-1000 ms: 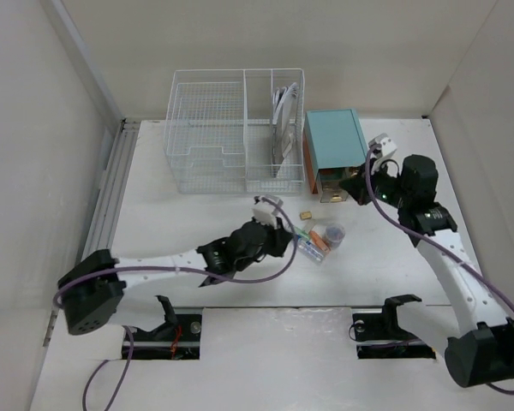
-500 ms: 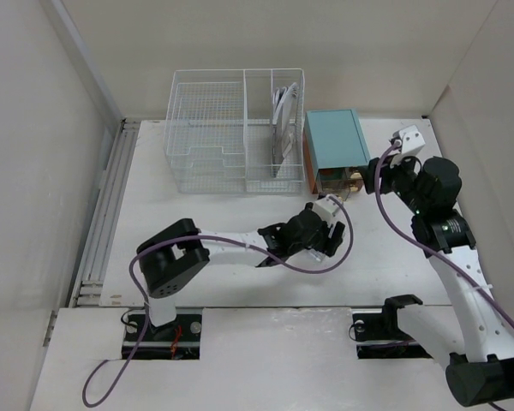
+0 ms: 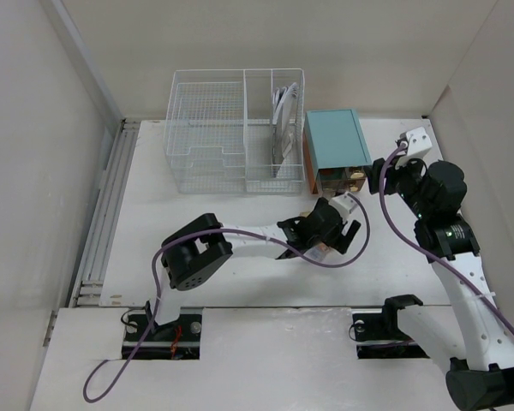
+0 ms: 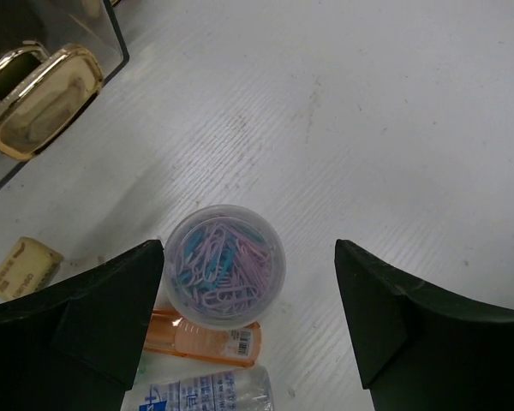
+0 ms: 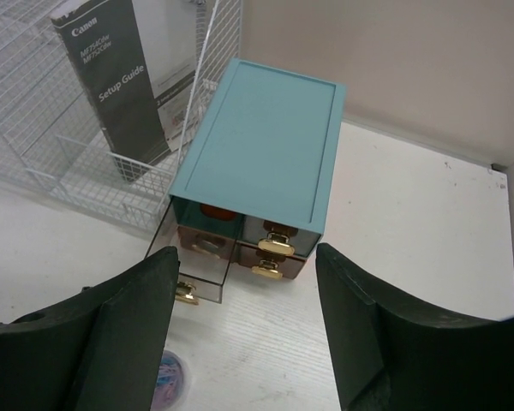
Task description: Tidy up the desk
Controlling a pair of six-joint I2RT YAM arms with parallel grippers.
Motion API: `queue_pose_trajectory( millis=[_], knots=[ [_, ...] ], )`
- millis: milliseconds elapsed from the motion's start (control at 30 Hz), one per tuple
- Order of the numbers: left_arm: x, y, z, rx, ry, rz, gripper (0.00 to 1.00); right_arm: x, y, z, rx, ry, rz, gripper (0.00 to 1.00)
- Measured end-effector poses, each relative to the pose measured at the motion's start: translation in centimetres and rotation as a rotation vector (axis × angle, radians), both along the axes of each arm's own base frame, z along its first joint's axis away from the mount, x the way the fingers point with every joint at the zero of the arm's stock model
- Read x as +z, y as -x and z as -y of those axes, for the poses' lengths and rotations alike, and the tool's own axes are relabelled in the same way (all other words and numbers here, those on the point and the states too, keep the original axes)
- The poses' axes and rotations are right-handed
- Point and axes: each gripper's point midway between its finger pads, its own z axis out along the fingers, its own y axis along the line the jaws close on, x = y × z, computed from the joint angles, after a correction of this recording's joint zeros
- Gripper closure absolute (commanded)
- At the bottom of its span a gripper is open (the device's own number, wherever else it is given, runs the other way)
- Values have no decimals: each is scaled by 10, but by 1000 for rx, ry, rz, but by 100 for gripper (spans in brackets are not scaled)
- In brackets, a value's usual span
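White and matte, the flat rectangular desk [image 3: 154,214] lies under everything, and the relation that matters sits right of its centre. The clear round plastic tub of pastel paper clips [image 4: 225,265] stands upright straight below the left gripper [image 4: 250,274]. It is inside the gap of the spread jaws but off-centre, close to the left-hand finger in the wrist view and well apart from the other. Being round, the tub offers no long axis to line up with; the orange tube [image 4: 201,341] lying crosswise against its lower edge in that view does. The left arm is plainly the nearer one: its elbow is folded low, its forearm reaches rightward across the desk, and its wrist is tilted well off vertical. I judge that a small sideways shift and then a descent come next. The right gripper [image 5: 244,282], jaws also spread and empty, hangs above the teal drawer box [image 5: 261,150], looking down on its drawer fronts.
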Motion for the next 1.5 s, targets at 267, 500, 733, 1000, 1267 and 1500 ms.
queue_pose_trajectory(
  millis=[267,500,733,1000,1267,1500],
  knots=[
    [-8,-11,-14,73,-70,21,19,-4,1,0,1,0,-17,27],
    [-19,-16,-12,90,-104,25,20,-5,2,0,1,-1,-21,27],
    [-37,-14,-14,85,-138,11,37,-5,2,0,-1,-8,-23,26],
    [-37,-17,-17,106,-150,21,89,-3,2,3,-20,-14,-19,30],
    [6,-11,-23,107,-120,31,94,8,5,20,-119,-17,22,32],
    [124,-3,-32,114,83,110,94,10,5,29,-168,-13,29,32]
  ],
)
